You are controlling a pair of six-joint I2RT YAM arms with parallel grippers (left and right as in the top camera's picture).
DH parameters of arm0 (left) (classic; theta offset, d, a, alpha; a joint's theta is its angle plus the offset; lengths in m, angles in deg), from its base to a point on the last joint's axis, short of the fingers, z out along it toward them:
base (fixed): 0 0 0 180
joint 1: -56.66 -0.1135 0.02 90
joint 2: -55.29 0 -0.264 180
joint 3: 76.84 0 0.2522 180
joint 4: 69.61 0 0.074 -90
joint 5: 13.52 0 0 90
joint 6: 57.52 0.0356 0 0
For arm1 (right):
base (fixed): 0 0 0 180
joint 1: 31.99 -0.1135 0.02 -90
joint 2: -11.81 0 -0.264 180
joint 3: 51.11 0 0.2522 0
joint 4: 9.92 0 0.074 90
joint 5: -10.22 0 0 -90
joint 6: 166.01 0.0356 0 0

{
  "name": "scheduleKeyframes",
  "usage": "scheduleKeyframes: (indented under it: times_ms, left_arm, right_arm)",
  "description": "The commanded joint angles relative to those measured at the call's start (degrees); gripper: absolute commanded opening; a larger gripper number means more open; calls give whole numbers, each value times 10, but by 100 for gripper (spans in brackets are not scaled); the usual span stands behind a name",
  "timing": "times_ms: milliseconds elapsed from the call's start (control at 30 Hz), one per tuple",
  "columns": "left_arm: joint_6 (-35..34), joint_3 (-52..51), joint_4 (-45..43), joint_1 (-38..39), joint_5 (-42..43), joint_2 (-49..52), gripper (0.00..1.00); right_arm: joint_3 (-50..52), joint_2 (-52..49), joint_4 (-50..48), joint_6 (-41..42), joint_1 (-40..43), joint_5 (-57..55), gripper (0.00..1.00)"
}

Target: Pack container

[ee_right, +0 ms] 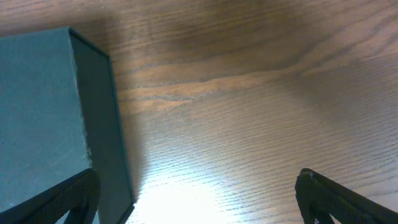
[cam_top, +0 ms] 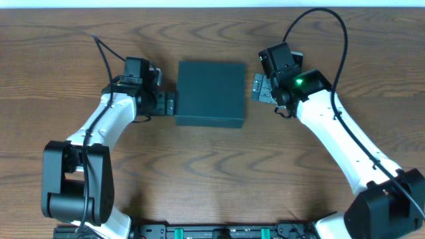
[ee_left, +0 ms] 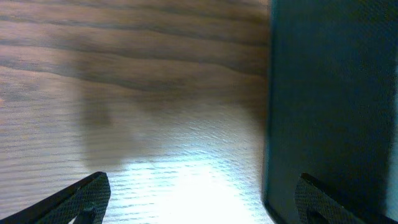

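My matte dark teal-black square cardboard container point(cam_top: 210, 93) is sitting closed mid-table on the brown wooden table point(cam_top: 212, 172), between my left gripper point(cam_top: 169, 103) and right gripper point(cam_top: 257, 87), both spreading wide and holding nothing. Overhead is showing its flat top; my right wrist camera is showing a side wall.

1. No text, label, brand, number or sign can be read in any view.
2. The container point(cam_top: 210, 93), between the left end effector point(cam_top: 170, 103) and the right end effector point(cam_top: 258, 87), shows only plain dark faces.
3. A green light point(cam_top: 299, 82) glows just behind the right end effector, with no legible marking.
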State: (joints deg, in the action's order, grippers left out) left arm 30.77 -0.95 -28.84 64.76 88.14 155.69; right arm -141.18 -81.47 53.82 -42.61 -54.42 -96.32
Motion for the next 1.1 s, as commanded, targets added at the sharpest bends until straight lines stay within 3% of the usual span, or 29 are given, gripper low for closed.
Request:
scheduleKeyframes:
  times_ms: [0,233,367,600,767,867,1067]
  left_arm:
    - [-11,6,9,18,15,-5,95]
    - [-28,6,13,23,-5,-5,95]
    - [-25,8,10,14,-99,-8,95]
    - [-14,43,22,-19,-101,-61,95]
    - [20,63,72,-12,-50,-204,95]
    - [47,63,146,-11,-13,-323,95]
    - [64,57,251,-8,-11,-531,95]
  right_arm:
    - [3,4,3,-7,3,-12,99]
    - [3,4,6,-7,4,-13,99]
    - [3,4,1,-7,3,-12,99]
    - [2,51,-4,-20,2,-12,99]
    - [2,168,38,-49,-14,-13,99]
    - [2,249,80,-85,-31,-16,99]
    - [2,401,148,-110,-101,-28,99]
